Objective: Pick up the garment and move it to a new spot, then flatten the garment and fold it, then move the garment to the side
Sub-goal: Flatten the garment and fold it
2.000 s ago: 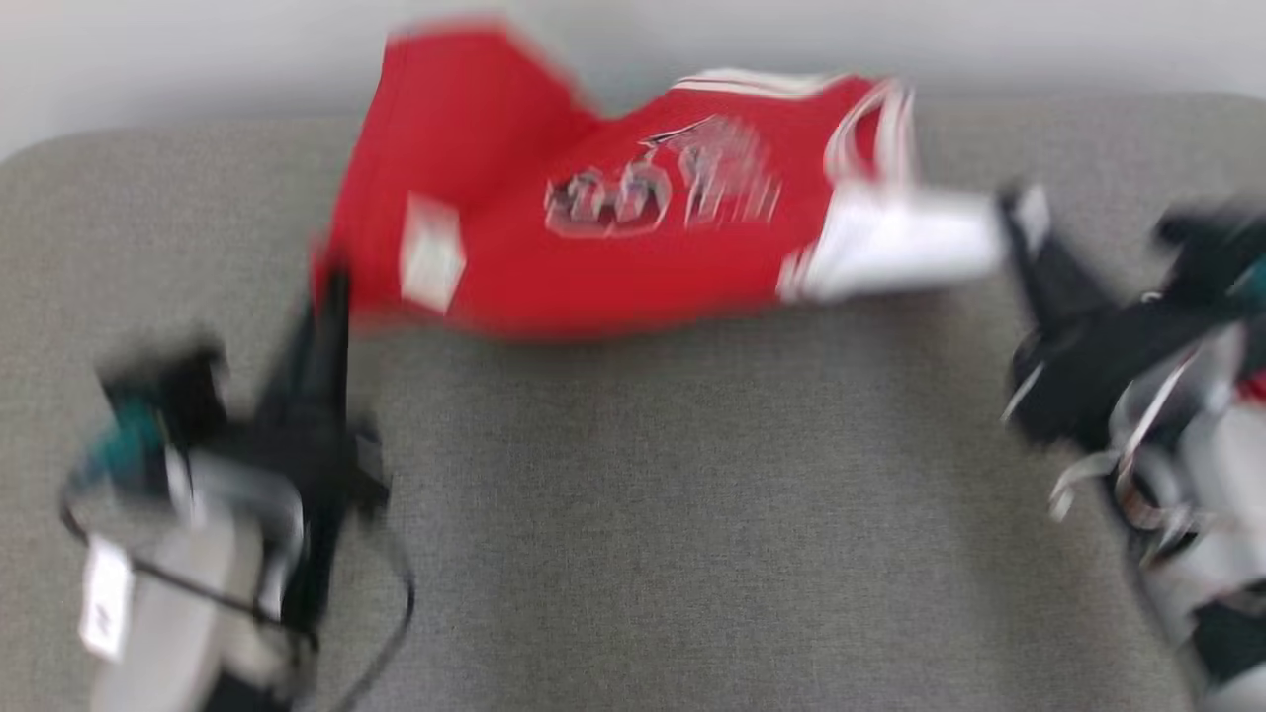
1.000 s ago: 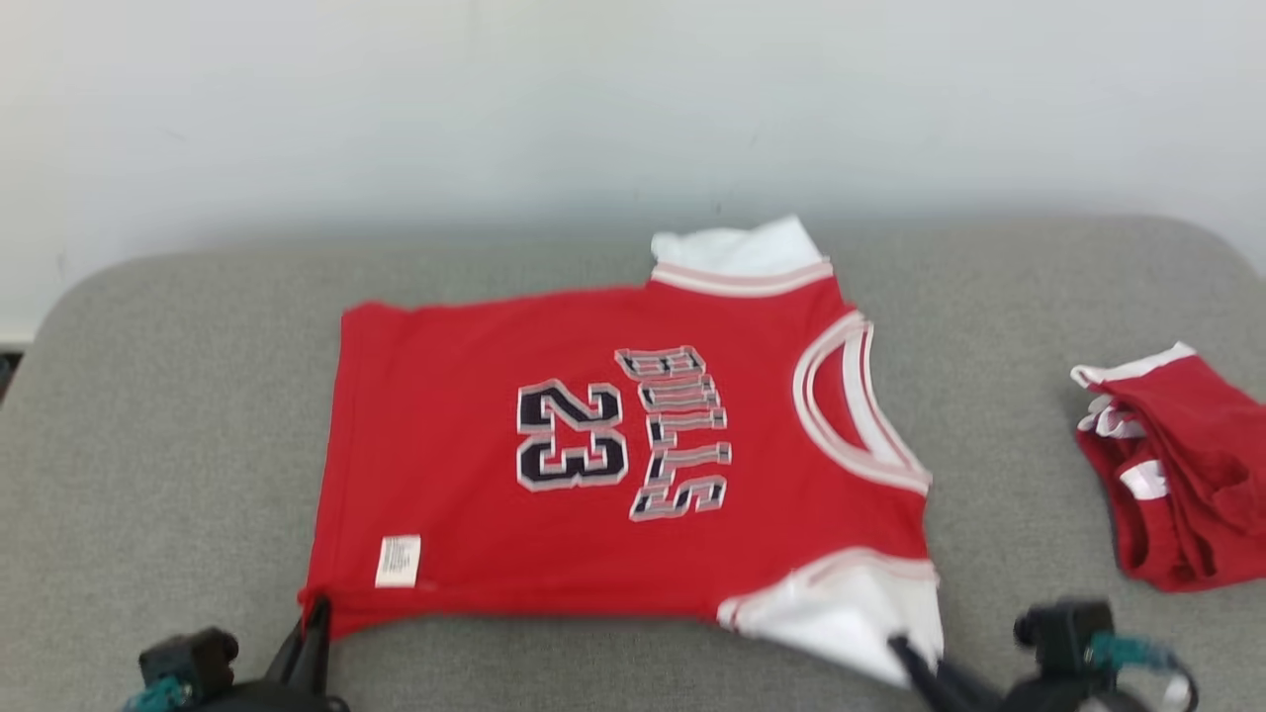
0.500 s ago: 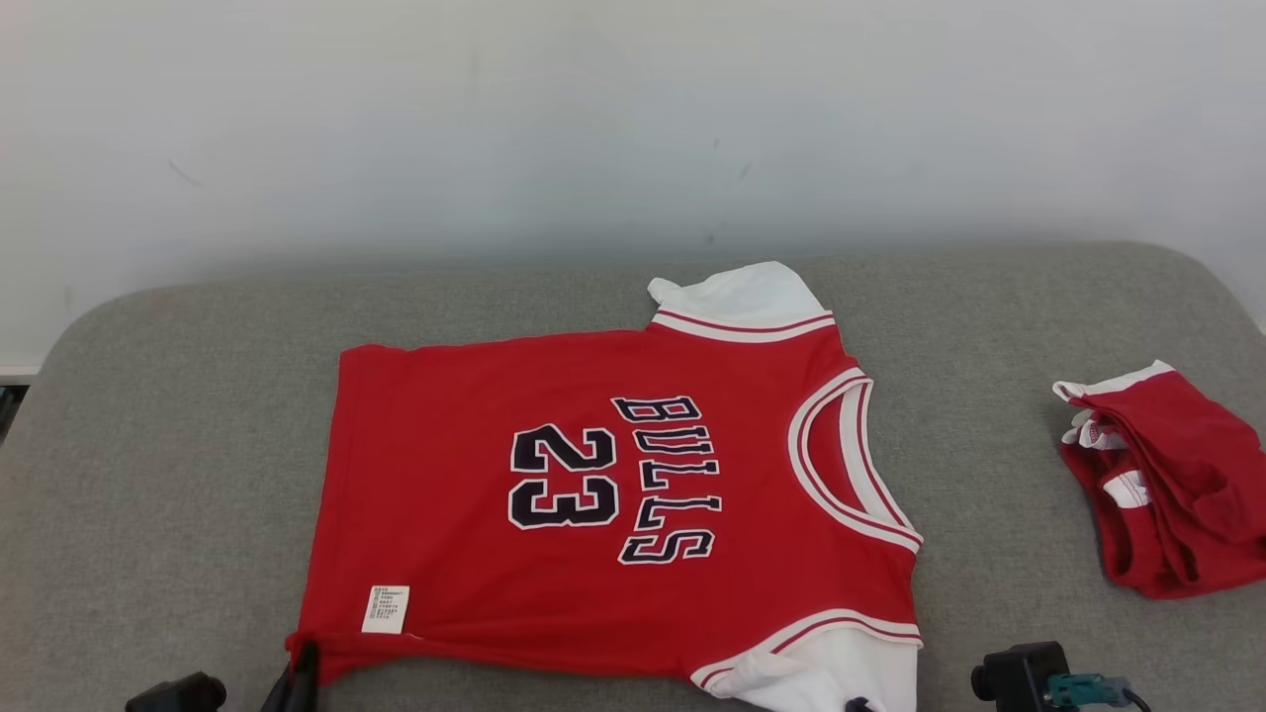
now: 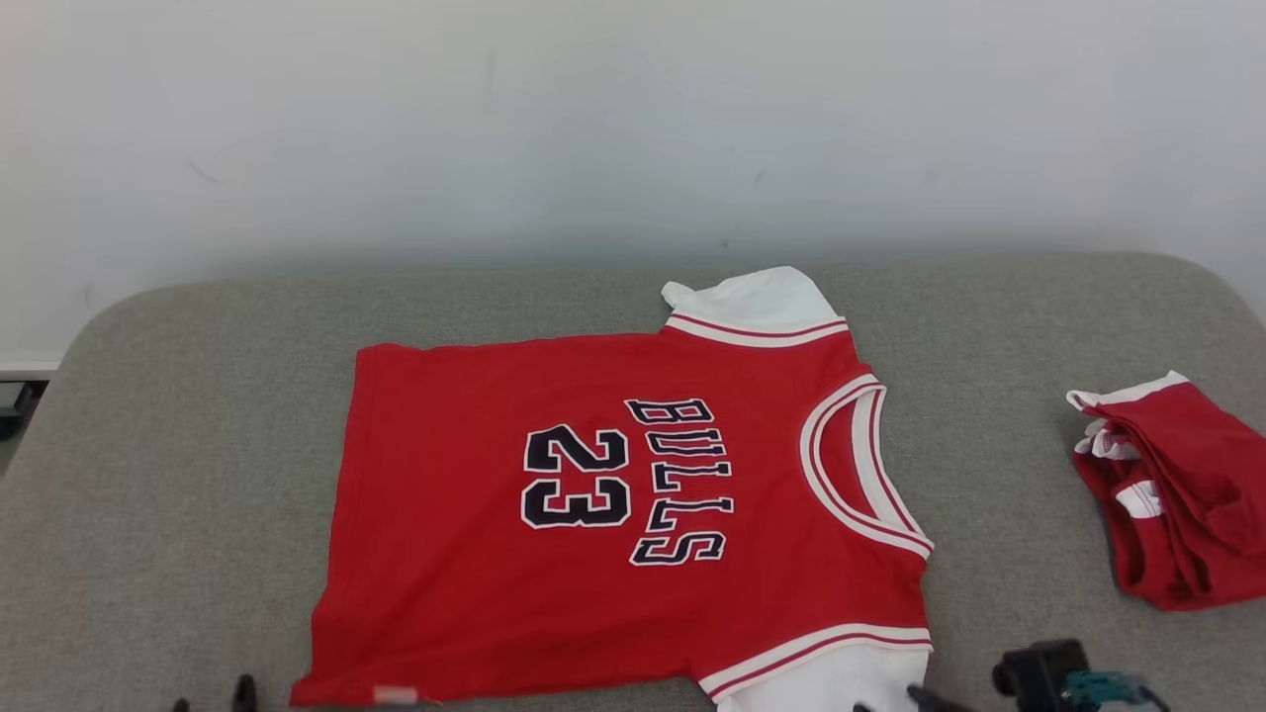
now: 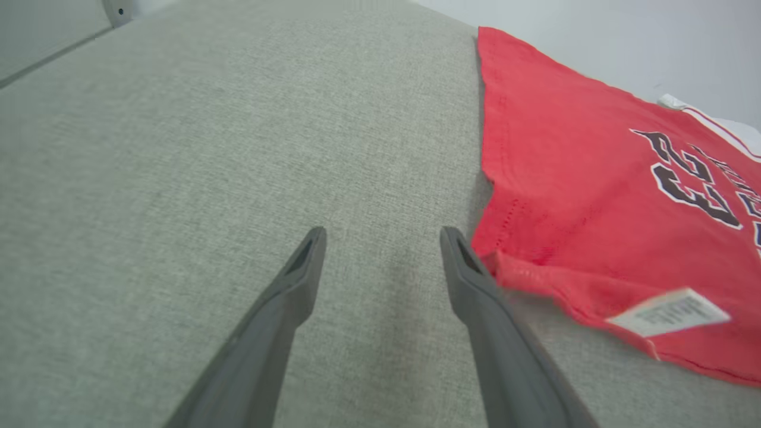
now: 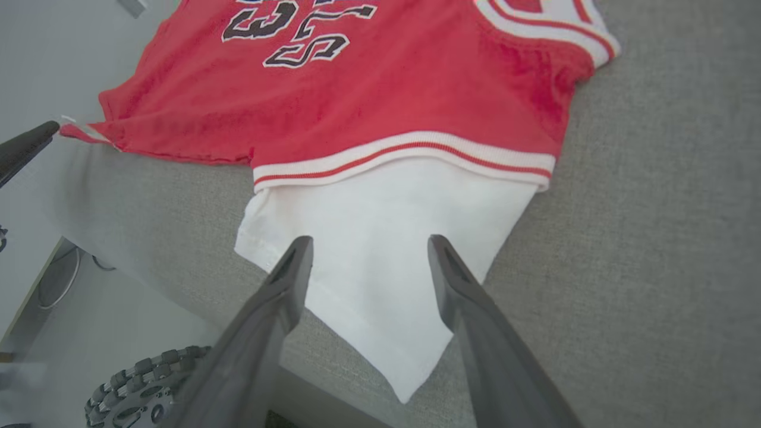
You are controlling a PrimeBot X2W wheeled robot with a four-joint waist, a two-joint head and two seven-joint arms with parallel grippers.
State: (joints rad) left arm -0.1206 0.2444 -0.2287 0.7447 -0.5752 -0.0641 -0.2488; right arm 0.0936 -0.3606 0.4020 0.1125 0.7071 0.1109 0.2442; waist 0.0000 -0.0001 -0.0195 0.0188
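**Jersey flat on the cushion, both grippers open at its near edge**

The red jersey (image 4: pixel 613 514) lies spread out, front up, in the middle of a grey cushion (image 4: pixel 178 475). Its collar points to the robot's right and its hem to the left. The number 23 and the word BULLS read sideways in the head view. One white sleeve (image 4: pixel 757 297) lies towards the pale wall (image 4: pixel 593 119). The other white sleeve (image 6: pixel 380 208) lies at the near side, and its pointed corner reaches the cushion's front edge.

The left gripper (image 5: pixel 383 235) has its fingers spread apart with nothing between them but bare cushion. Its inner finger is just beside the jersey's near hem corner, which is slightly rumpled. I cannot tell whether they touch. A small white label (image 5: pixel 666 306) sits on the cloth close to that corner.

The right gripper (image 6: pixel 368 242) also has its fingers apart, one on each side of the near sleeve, and it is not closed on the cloth.

A second red and white garment (image 4: pixel 1177 494) lies bunched at the cushion's right end, well apart from the jersey. Below the cushion's front edge, the right wrist view shows a ribbed wheel (image 6: pixel 142 380) on the floor.
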